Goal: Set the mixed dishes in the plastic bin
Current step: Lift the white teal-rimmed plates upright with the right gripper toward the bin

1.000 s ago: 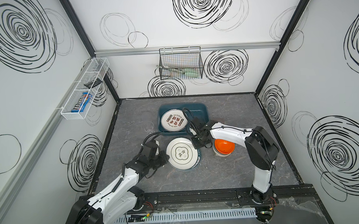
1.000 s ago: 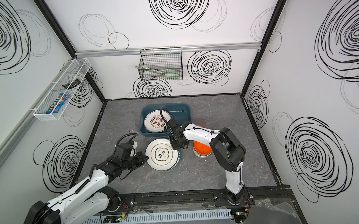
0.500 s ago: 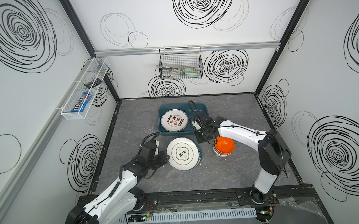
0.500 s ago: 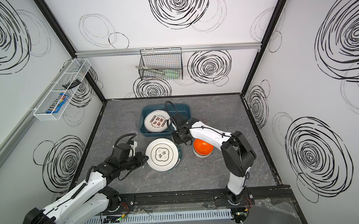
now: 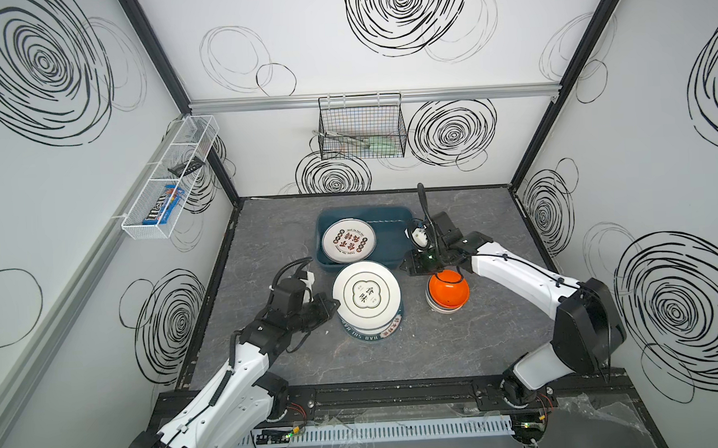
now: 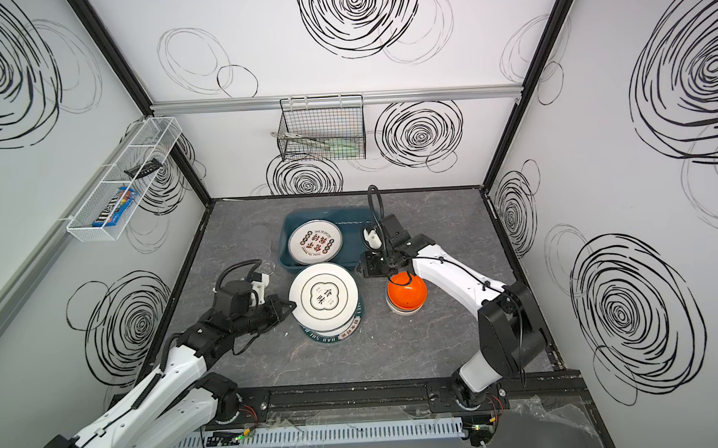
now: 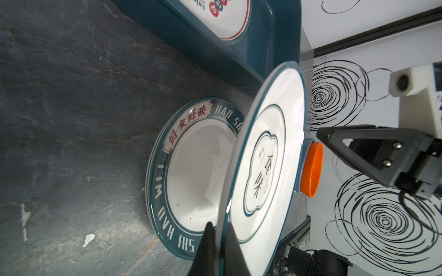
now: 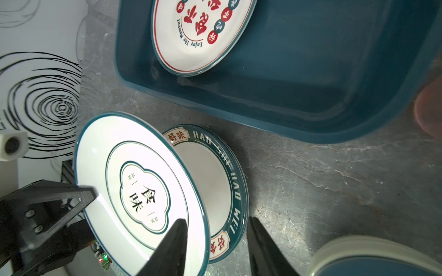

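My left gripper (image 7: 220, 225) is shut on the near rim of a white plate with black characters (image 5: 366, 295). It holds the plate tilted just above a stack of green-rimmed plates (image 5: 374, 334) on the table. My right gripper (image 8: 216, 219) is open and has drawn back off that plate. Behind stands the teal plastic bin (image 5: 391, 236), with a red-lettered plate (image 5: 349, 240) in its left half. Right of the plates, an orange bowl (image 5: 447, 290) tops a small stack of bowls.
A black wire basket (image 5: 362, 135) hangs on the back wall and a white mesh tray (image 5: 168, 183) on the left wall. A clear glass (image 6: 262, 246) stands left of the bin. A pink tumbler (image 8: 428, 110) shows blurred by the bin's right end.
The right gripper has opened and drawn back to the right, off the white plate's edge. The left gripper still holds that plate and has raised it.
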Available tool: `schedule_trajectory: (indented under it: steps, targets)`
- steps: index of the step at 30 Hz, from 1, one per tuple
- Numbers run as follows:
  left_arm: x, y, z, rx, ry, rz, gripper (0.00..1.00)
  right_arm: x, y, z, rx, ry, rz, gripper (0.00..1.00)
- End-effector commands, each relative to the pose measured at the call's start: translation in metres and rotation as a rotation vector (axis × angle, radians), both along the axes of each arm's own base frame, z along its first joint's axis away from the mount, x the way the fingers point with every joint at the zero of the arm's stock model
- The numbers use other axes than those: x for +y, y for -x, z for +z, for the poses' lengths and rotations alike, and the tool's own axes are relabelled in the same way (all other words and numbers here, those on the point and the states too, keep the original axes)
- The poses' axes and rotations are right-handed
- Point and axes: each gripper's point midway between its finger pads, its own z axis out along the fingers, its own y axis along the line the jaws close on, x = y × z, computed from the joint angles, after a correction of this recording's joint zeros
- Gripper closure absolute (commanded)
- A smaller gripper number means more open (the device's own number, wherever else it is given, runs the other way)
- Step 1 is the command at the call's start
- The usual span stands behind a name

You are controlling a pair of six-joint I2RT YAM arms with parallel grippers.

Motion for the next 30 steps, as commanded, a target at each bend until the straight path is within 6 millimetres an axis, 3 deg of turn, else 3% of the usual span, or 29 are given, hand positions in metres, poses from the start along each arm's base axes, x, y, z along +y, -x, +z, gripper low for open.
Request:
schedule_trajectory:
  steps: [1,13,22,24,30]
  targets:
    - [-0.011,-0.017,0.054,-0.133,0.133,-0.013,1.0,0.009,0.006,0.023,0.004,-0.169,0.04,0.53]
    - [-0.018,-0.028,0.092,-0.193,0.239,-0.011,1.0,0.019,0.011,0.044,0.032,-0.362,0.083,0.55]
    - [-0.019,-0.027,0.094,-0.193,0.264,-0.012,1.0,0.024,0.01,0.049,0.038,-0.394,0.092,0.81]
    - [-0.019,-0.027,0.093,-0.192,0.264,-0.012,0.98,0.024,0.01,0.048,0.036,-0.393,0.092,0.87]
    - [-0.016,-0.026,0.086,-0.183,0.257,0.001,0.76,0.023,0.006,0.049,0.02,-0.383,0.08,0.97]
